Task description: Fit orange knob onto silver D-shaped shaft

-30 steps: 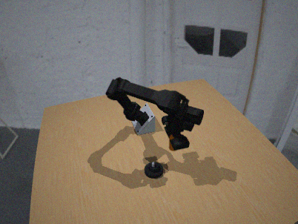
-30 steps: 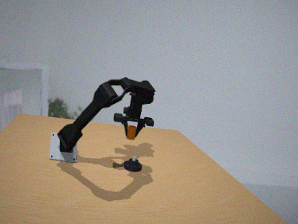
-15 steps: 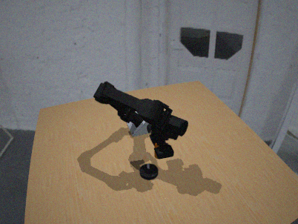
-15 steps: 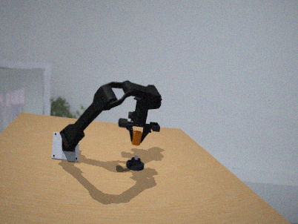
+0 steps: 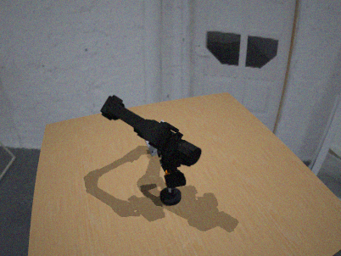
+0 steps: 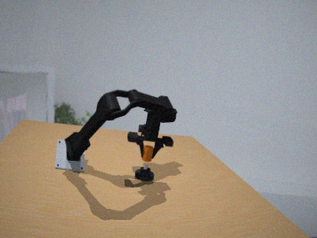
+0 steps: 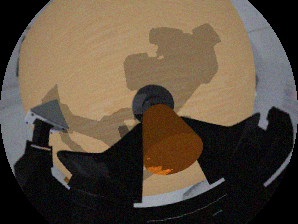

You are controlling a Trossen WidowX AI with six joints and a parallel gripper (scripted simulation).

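Clearly, your exterior view showed the orange knob [image 5: 166, 172] [image 6: 147, 153] [image 7: 172, 142] gripped in the tool [image 5: 170, 174] [image 6: 147, 154] [image 7: 160, 123], above the round pedestal [image 5: 170, 197] [image 6: 144, 174] [image 7: 146, 96]; your top view mostly hid it. Its long axis ran nearly upright, lower end toward the counter [image 5: 263, 169] [image 6: 221, 197] [image 7: 75, 60]. You had one knob, one pedestal, one silver shaft [image 5: 170, 190] [image 6: 145, 167].

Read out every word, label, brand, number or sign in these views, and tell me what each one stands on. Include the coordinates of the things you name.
None can be read in any view.
Orange knob [image 6: 147, 154] [image 7: 172, 145]: no lettering shows.
Round pedestal [image 5: 170, 197] [image 6: 144, 174] [image 7: 141, 106]: no marking shows.
Arm's base plate [image 6: 60, 155]: only small dark dots, no text.
Any fine print on the black arm [image 5: 148, 129] [image 6: 91, 125] would be too small and blurred to read.
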